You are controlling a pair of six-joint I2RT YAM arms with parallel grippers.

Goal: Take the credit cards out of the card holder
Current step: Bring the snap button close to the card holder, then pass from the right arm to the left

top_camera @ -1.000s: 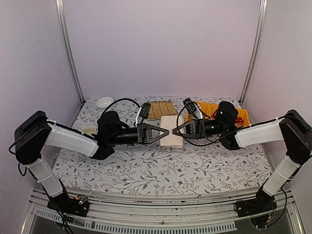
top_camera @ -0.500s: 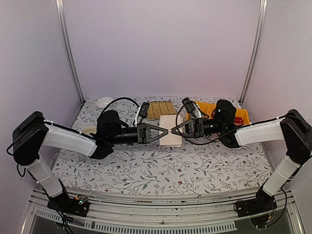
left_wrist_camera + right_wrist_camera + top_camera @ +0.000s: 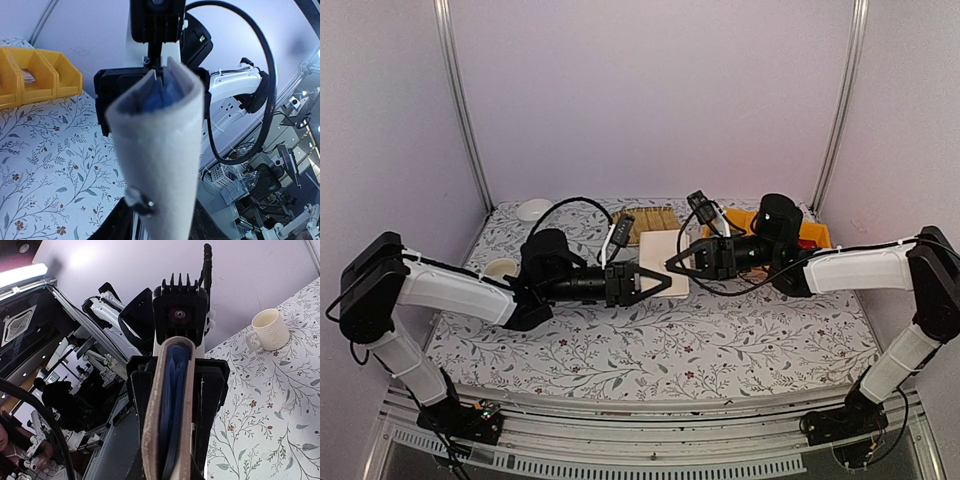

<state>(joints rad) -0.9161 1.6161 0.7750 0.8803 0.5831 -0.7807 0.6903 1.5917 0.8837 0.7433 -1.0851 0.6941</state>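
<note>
The beige card holder (image 3: 662, 258) hangs folded above the table between both grippers. My left gripper (image 3: 669, 283) is shut on its near part and my right gripper (image 3: 668, 263) on its middle. In the left wrist view the holder (image 3: 160, 150) stands edge-on in my left gripper (image 3: 157, 220), with a light blue card (image 3: 160, 92) showing in the fold. In the right wrist view the holder (image 3: 152, 405) is clamped in my right gripper (image 3: 167, 460), and blue (image 3: 175, 390) shows between its flaps. The red-pink card shows in the yellow bin at the back right.
A woven straw mat (image 3: 655, 222) lies behind the holder. Yellow bins (image 3: 750, 225) stand at the back right and also show in the left wrist view (image 3: 30, 70). A white mug (image 3: 501, 268) stands at the left and a white bowl (image 3: 534, 209) at the back left.
The holder has shifted slightly left and back. My left gripper has pushed right and nearer, my right gripper left and back, so their tips now overlap on the holder.
</note>
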